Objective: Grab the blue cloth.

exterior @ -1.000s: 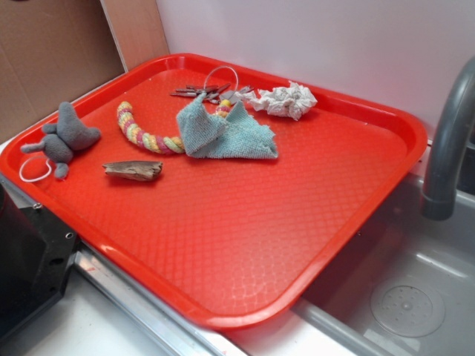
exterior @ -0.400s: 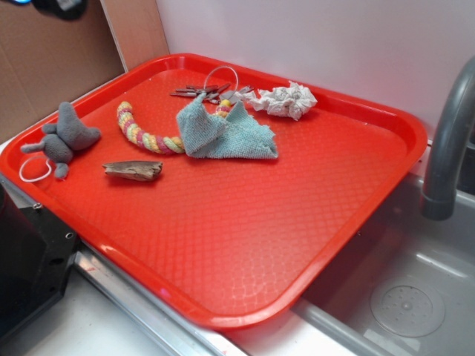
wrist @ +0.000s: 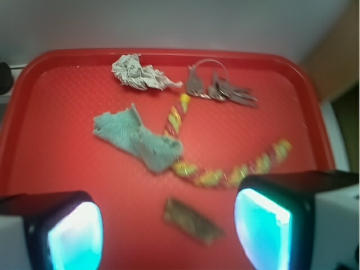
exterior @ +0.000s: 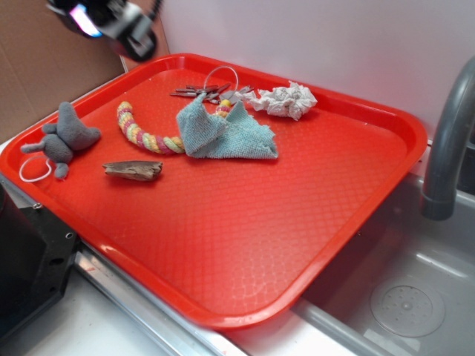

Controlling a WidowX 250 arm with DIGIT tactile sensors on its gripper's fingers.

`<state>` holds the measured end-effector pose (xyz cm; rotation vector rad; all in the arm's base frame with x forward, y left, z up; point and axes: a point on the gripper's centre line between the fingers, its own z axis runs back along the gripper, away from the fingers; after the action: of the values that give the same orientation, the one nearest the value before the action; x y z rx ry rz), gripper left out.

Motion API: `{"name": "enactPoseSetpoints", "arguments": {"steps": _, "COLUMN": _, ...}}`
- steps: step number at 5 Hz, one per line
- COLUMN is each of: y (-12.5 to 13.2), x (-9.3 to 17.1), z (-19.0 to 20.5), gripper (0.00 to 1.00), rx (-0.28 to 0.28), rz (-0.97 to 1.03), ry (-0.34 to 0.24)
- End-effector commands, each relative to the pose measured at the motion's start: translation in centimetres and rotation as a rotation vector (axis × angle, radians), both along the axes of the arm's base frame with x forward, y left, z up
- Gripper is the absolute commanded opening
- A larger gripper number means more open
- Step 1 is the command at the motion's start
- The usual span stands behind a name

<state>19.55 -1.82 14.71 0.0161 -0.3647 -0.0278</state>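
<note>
In the exterior view, the gripper hangs blurred at the top left corner, above the far left rim of the red tray and well apart from everything on it. Its 2 fingers fill the lower corners of the wrist view, spread wide with nothing between them.

Going left to right across the tray, a grey plush toy lies near the left edge with a white ring touching it. Next comes a brown scrap, then a striped rope curving toward the middle. The blue cloth lies crumpled in the far middle of the tray, its left side resting over the rope's middle, with 2 corners poking up. Behind it sits a bunch of keys on a ring, and just to its right a white patterned rag. A grey faucet stands at the right edge

In the wrist view the blue cloth lies ahead of the gripper, nearer the left finger
</note>
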Motion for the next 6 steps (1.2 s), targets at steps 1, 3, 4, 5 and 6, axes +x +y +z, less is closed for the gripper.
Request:
{"name": "enactPoseSetpoints", "arguments": {"steps": 1, "y": 0.3, "x": 4.4, "z": -6.0, "gripper": 1.0, "rx": 0.101, "rz": -0.117, "ry": -0.018}}
{"name": "enactPoseSetpoints", "arguments": {"steps": 3, "y": -0.3, "x": 5.7, "z": -9.2, "gripper": 0.36, "rx": 0.062, "rz": -0.259, "ry": 0.059}}
{"name": "enactPoseSetpoints", "arguments": {"steps": 4, "y": -0.6, "x": 6.6, "z": -10.4, "gripper": 0.0, "rx": 0.049, "rz": -0.271, "ry": 0.086}}
{"name": "enactPoseSetpoints", "arguments": {"steps": 5, "y": -0.6, "x": 6.2, "z": -10.3, "gripper": 0.0, "rx": 0.046, "rz": -0.245, "ry": 0.098}}
{"name": "enactPoseSetpoints", "arguments": {"steps": 6, "y": -0.5, "x": 6.5, "z": -9.5, "gripper": 0.0, "rx": 0.028, "rz": -0.207, "ry": 0.108}}
